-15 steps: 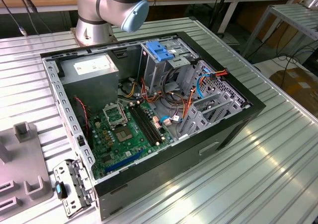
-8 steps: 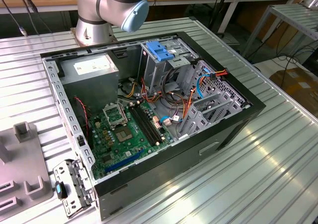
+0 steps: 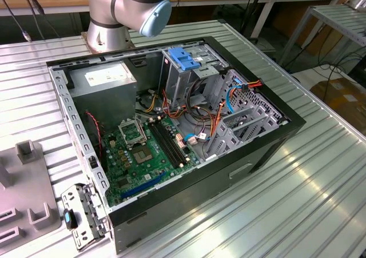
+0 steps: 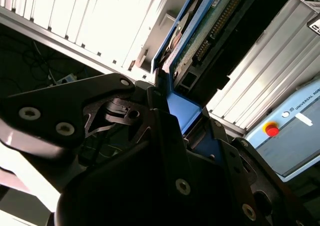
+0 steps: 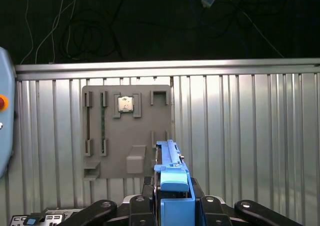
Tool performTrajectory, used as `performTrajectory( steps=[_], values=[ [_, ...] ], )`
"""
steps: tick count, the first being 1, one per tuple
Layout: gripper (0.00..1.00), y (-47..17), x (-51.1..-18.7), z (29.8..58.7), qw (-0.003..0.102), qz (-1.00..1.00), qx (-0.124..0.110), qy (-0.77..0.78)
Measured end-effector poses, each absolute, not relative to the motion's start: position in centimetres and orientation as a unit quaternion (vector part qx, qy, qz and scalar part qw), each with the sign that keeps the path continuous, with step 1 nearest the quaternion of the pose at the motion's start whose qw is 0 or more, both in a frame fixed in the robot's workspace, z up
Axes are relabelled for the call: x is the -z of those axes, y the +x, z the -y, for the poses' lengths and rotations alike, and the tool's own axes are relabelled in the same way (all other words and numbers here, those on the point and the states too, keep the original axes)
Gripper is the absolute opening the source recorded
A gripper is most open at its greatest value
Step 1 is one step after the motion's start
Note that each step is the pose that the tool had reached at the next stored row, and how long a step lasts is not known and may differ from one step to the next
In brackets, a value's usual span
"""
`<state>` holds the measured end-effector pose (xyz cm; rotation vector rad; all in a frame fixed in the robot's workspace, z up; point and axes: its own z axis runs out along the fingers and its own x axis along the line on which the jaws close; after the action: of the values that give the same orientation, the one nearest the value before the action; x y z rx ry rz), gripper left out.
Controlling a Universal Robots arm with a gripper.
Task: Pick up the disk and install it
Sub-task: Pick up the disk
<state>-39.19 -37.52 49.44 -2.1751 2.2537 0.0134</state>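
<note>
Disk (image 5: 172, 183) stands edge-on in your gripper (image 5: 173, 201), the jaws clamped on its blue-railed sides, above the slatted metal table (image 5: 250, 136). In the second wrist view it shows you its green circuit-board face (image 4: 215, 25); no label can be made out there.

At the exterior view's left lies a grey fixture plate (image 3: 23, 183). In the first wrist view one of its pockets holds a small square chip (image 5: 125, 104).

Next you find the open computer case (image 3: 263, 152). It contains, from the exterior view's left:
- a grey power-supply box (image 3: 108, 95) with a white sticker (image 3: 106, 75), print too small to read
- a green motherboard (image 3: 143, 155)
- a metal drive cage (image 3: 189, 78) with a light-blue top
- coloured cables (image 3: 220, 112)
</note>
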Motion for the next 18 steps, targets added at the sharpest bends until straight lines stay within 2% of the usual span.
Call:
performTrajectory(
  steps=[18],
  values=[
    [0.37, -37.8, -49.4, 37.5, 0.005, -0.720, -0.004, -0.694]
  ],
)
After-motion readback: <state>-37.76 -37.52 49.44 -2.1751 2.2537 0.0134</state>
